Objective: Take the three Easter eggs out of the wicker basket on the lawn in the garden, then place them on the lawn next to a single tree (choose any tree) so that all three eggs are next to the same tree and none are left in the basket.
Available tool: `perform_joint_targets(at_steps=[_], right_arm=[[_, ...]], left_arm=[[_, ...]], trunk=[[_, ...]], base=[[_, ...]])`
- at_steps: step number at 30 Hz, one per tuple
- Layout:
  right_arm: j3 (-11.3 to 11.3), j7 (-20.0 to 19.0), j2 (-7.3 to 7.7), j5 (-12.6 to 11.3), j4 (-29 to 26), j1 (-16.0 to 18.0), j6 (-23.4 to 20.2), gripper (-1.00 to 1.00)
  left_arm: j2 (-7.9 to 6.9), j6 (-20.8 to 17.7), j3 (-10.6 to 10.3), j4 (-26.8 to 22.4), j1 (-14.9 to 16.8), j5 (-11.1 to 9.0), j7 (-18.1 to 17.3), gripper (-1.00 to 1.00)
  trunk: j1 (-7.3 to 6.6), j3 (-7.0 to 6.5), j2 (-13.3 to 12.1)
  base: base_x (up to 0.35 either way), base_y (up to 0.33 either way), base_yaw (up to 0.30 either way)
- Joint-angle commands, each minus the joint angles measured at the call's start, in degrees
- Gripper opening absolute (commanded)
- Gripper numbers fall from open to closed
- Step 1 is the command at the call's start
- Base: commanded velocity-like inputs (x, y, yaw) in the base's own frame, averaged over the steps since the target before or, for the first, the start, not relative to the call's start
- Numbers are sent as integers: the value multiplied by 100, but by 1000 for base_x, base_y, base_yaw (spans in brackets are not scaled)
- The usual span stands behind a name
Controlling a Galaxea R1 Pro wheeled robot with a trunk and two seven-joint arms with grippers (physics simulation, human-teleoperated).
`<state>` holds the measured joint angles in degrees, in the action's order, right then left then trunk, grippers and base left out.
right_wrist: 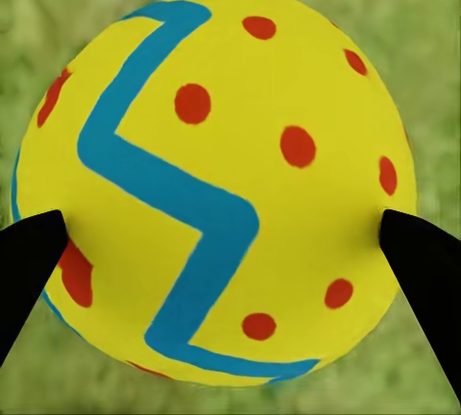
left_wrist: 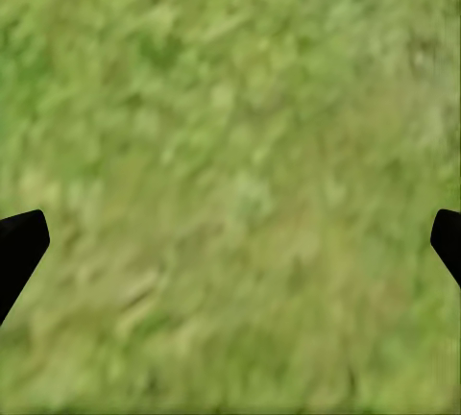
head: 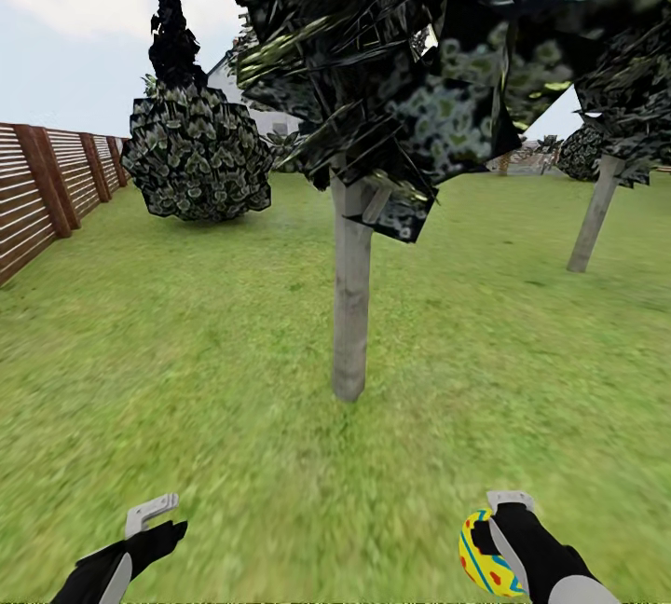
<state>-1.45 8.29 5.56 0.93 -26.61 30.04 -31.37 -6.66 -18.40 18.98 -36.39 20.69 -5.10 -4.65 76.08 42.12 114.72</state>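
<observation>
One Easter egg [right_wrist: 216,184] clamped in right jaws, left jaws wide apart, empty.

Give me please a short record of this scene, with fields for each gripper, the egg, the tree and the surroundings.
right gripper: shut on the egg, jaws on both its sides
left gripper: open, nothing in it, over the grass
egg: yellow, blue zigzag, red dots; held above grass
tree: grey upright trunk, straight ahead
fence: brown slats, at far left
</observation>
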Motion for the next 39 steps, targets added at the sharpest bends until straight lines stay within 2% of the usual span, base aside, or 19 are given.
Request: perform_joint_targets(at_steps=[1, 7, 29, 34, 39], right_arm=[[-14, 6, -5, 13, -11, 2, -29, -100], [-22, 6, -3, 13, -11, 2, -28, -100], [-57, 5, 6, 13, -11, 2, -28, -100], [-63, 5, 8, 13, -11, 2, -28, -100], [-51, 6, 6, 13, -11, 2, -28, -100]], left_arm=[[4, -41, 18, -8, 3, -53, -19, 100], [74, -41, 16, -8, 1, -53, -19, 100], [77, -35, 14, -8, 4, -53, -19, 100], [73, -18, 20, -19, 2, -63, -25, 100], [81, -21, 18, -10, 5, -70, -27, 100]], trunk=[[22, 24, 44], [154, 132, 285], [637, 527, 1167], [637, 527, 1167], [637, 527, 1167]], base=[[0, 0, 0], [0, 0, 0], [0, 0, 0], [17, 0, 0], [271, -21, 0]])
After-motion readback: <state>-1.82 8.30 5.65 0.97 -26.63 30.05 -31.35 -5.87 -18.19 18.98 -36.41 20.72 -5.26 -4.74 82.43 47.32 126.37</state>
